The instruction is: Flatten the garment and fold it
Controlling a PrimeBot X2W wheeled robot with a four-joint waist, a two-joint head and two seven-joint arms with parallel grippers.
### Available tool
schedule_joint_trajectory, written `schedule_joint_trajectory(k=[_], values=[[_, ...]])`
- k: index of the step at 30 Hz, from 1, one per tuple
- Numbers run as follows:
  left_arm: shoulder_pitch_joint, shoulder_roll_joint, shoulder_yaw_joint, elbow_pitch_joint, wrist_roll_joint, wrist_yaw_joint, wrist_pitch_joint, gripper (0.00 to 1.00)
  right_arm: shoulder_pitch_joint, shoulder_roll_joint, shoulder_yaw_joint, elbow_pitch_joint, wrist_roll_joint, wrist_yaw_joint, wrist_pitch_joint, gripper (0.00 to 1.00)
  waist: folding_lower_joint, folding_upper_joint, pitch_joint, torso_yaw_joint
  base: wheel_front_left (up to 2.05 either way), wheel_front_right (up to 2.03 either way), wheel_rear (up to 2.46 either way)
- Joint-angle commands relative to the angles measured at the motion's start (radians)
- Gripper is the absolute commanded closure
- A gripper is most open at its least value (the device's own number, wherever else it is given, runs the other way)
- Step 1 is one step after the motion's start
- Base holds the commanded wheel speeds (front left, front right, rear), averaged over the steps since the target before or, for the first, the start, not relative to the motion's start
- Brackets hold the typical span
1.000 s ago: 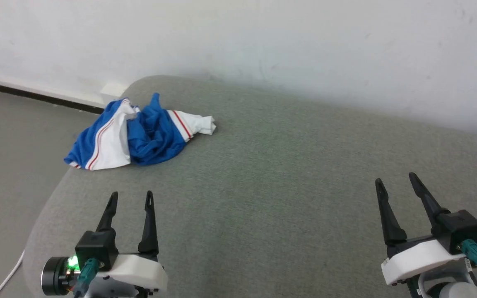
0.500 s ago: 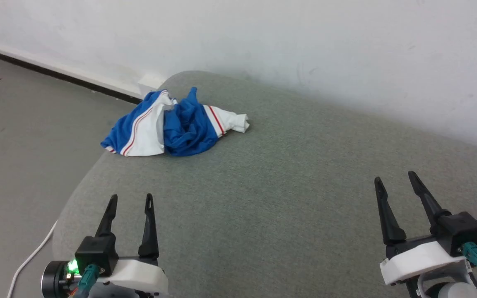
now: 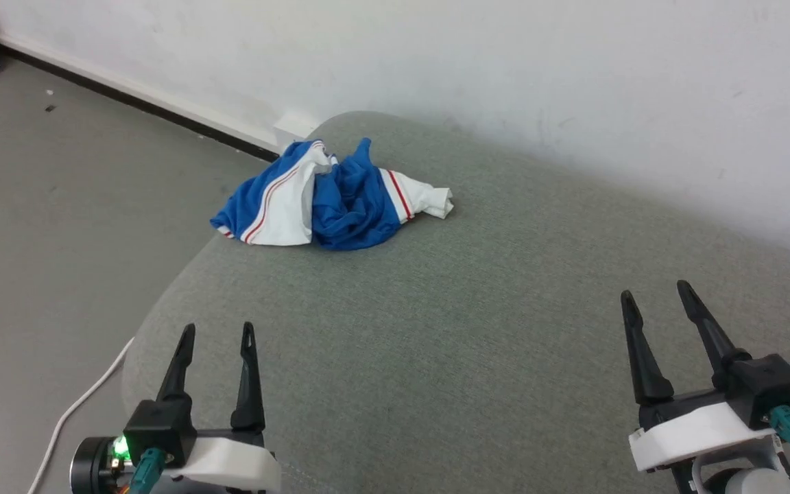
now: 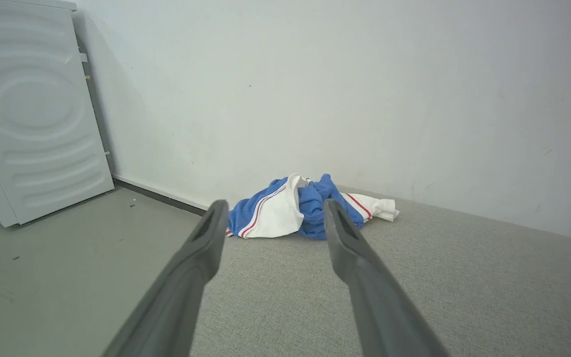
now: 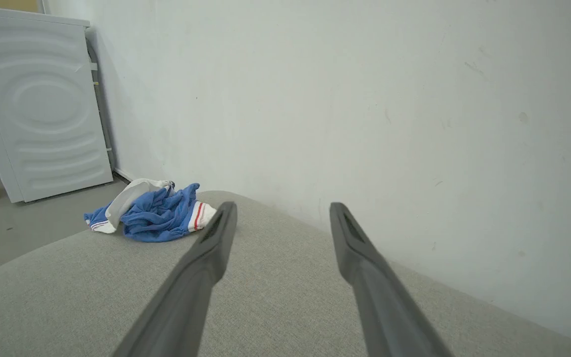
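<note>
garment (image 3: 354,213): soft cloth, matt, crumpled, beyond the fingers (image 4: 189,277) | fingers: dark smooth matt plastic | worktop (image 3: 470,343) below them: grey woven cloth, matt, slightly rough | wall (image 3: 539,62) beyond: matt white paint, scuffed

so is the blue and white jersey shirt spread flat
No, the blue and white jersey shirt lies crumpled in a heap.
</note>
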Motion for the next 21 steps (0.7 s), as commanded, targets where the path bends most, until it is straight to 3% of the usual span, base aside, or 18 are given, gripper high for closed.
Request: schedule_joint_trajectory(k=[1,21], values=[[0.014,-0.004,-0.003,-0.007,-0.005,0.01,-0.008,0.0,0.006,0.003,-0.002,-0.003,0.01,-0.001,-0.009,0.0,0.0,-0.0001,0.001,0.011,0.0,0.0,0.0],[0.026,-0.005,-0.014,-0.021,-0.015,0.033,-0.05,0.0,0.01,0.004,0.005,-0.003,0.025,-0.001,-0.05,0.0,0.0,-0.0001,0.0,0.106,0.0,0.0,0.0]])
